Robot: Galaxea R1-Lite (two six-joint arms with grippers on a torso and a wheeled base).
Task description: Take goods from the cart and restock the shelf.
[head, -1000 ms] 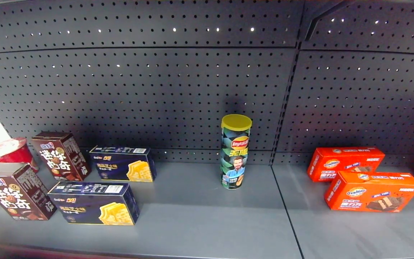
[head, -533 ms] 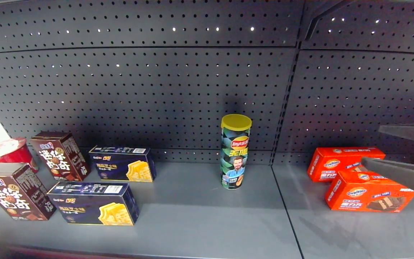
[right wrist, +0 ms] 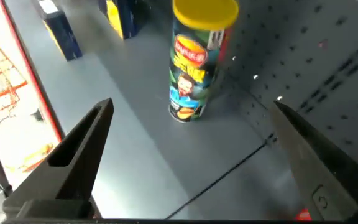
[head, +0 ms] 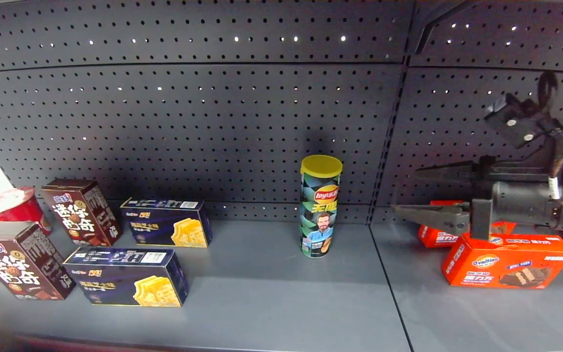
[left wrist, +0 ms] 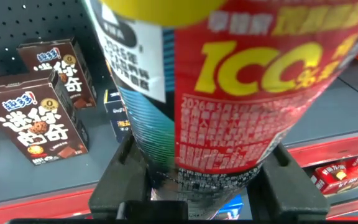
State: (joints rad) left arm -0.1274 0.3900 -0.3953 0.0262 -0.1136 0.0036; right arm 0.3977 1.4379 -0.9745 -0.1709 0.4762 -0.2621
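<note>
Grey perforated pegboard [head: 188, 122] backs the shelf [head: 262, 298], whose flat grey board runs across the lower half of the head frame. A green can [head: 320, 215] with a yellow lid stands upright just right of the frame's centre, close to the pegboard.

My right tool [head: 405, 190] comes in from the right edge of the frame and lies level. Its two fingers are spread wide with nothing between them. The tips point toward the green can but are apart from it. From the right wrist camera, that can shows beyond the gap between the fingers.

Two orange boxes [head: 508, 259] lie on the shelf at the lower right. The front one is plain to see and the rear one [head: 435, 235] is partly hidden by the tool. At the lower left lie two dark blue boxes [head: 130, 276], one in front of the other. Left of them stand two brown boxes [head: 20, 259], with a red cup [head: 27, 210] behind them at the far left edge.

My left tool [left wrist: 207, 186] is closed around a red can [left wrist: 247, 93] with a yellow top, one finger pressed on each side of its lower body. The brown boxes and the shelf's red front edge [left wrist: 30, 200] show behind it.
</note>
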